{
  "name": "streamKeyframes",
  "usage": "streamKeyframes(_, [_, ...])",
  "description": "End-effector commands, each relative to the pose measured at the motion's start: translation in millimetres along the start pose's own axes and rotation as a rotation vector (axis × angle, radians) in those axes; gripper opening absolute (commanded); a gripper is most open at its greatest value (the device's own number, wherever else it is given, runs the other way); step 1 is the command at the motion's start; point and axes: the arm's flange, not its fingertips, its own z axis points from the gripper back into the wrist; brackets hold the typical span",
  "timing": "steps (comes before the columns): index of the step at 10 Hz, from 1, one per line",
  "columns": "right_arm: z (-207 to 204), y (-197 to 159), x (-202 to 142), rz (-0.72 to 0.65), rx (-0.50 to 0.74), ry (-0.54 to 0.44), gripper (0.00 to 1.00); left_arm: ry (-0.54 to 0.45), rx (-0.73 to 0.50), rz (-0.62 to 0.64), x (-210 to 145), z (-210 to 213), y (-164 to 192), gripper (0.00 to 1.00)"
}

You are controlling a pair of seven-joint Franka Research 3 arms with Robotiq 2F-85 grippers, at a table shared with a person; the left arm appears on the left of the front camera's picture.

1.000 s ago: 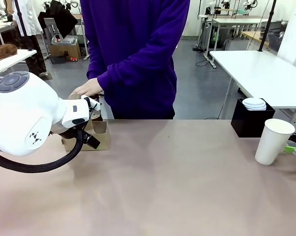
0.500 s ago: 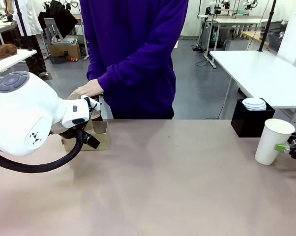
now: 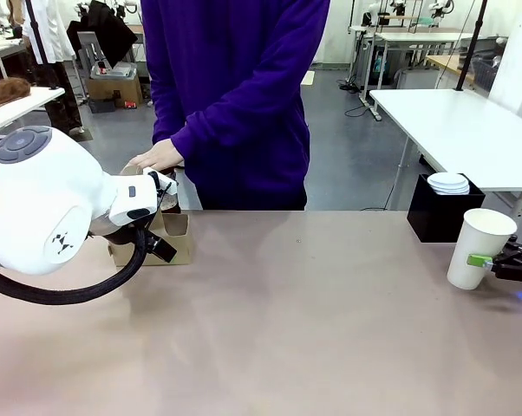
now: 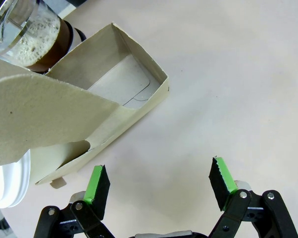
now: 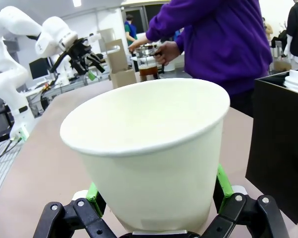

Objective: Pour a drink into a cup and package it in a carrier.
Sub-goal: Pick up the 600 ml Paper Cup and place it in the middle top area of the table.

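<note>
— What did the wrist cameras add to the front one?
— The right one looked into the cup (image 5: 154, 148) at the table's right: bare white inside, with the wide-spread right gripper (image 5: 157, 187) straddling it (contact unclear). The drink (image 5: 148, 71) sat in a carafe (image 5: 148, 59) in the person's hand (image 5: 166, 50).
— And the left?
— The left gripper (image 4: 160, 182) was agape and empty, just beside the carrier (image 4: 134, 115).
</note>
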Motion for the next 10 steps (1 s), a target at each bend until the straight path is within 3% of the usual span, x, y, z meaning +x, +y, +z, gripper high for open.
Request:
streamKeyframes(1, [-11, 2, 2, -0.004, -0.024, 0.002, 1.0, 0.0, -0.001, 0.0, 0, 0, 0, 1.0])
streamKeyframes(2, [-13, 1, 1, -0.001, -0.02, -0.003, 1.0, 0.0, -0.001, 0.0, 0, 0, 0, 1.0])
streamKeyframes(3, [-11, 0, 0, 0.0, -0.01, -0.002, 0.8, 0.0, -0.001, 0.0, 0, 0, 0, 1.0])
streamKeyframes(4, [-3, -1, 2, -0.057, 0.001, 0.016, 0.8, 0.0, -0.001, 0.0, 0, 0, 0, 1.0])
streamKeyframes(5, [-6, 0, -1, -0.002, 0.009, 0.002, 0.8, 0.0, -0.001, 0.0, 0, 0, 0, 1.0])
streamKeyframes(8, [-4, 0, -2, -0.013, 0.007, 0.002, 0.8, 0.0, -0.001, 0.0, 0, 0, 0, 1.0])
streamKeyframes(10, [-6, 21, 33, -0.01, -0.054, -0.022, 0.8, 0.0, -0.001, 0.0, 0, 0, 0, 1.0])
